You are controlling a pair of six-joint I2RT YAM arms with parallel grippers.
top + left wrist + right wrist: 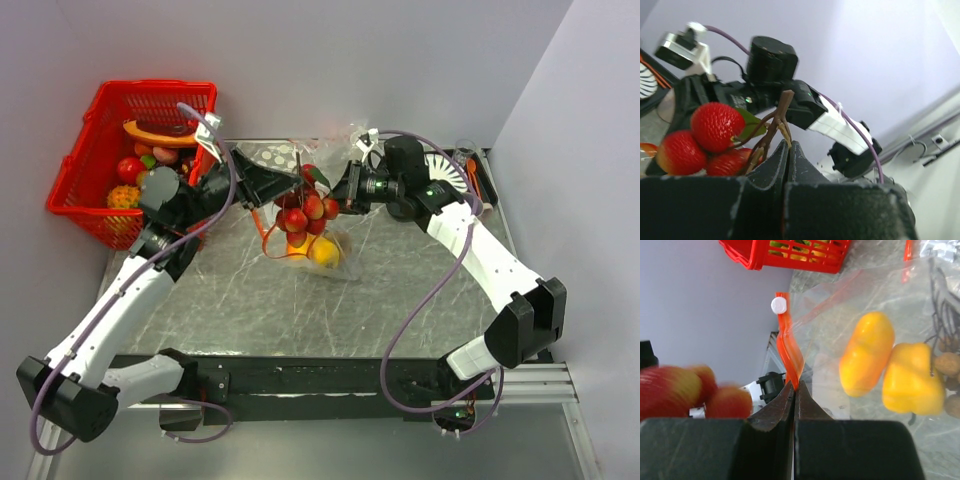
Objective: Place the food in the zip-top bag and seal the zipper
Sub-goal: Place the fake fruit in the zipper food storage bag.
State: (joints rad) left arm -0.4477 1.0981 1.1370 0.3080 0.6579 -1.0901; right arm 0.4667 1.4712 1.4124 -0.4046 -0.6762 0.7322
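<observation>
Both grippers clenched at mid-table, one on a fruit stem, one on the zipper.

Near to far in the top view: bare table [250, 300], then the bag [342, 262] at centre, its low end at 6 o'clock of the red fruit bunch [305, 210]. Inside it are a yellow pepper [912, 377] and a yellow fruit [867, 352] touching it at its 9 o'clock. Left gripper [789, 150], at the bunch's 9 o'clock, is clamped on the brown stem [774, 122]. Right gripper [793, 390], at 3 o'clock, pinches the orange-red zipper [789, 357], which is lifted off the table. Cannot tell if the bunch is inside the mouth. Red basket [100, 130] with food sits far off at 10 o'clock.
</observation>
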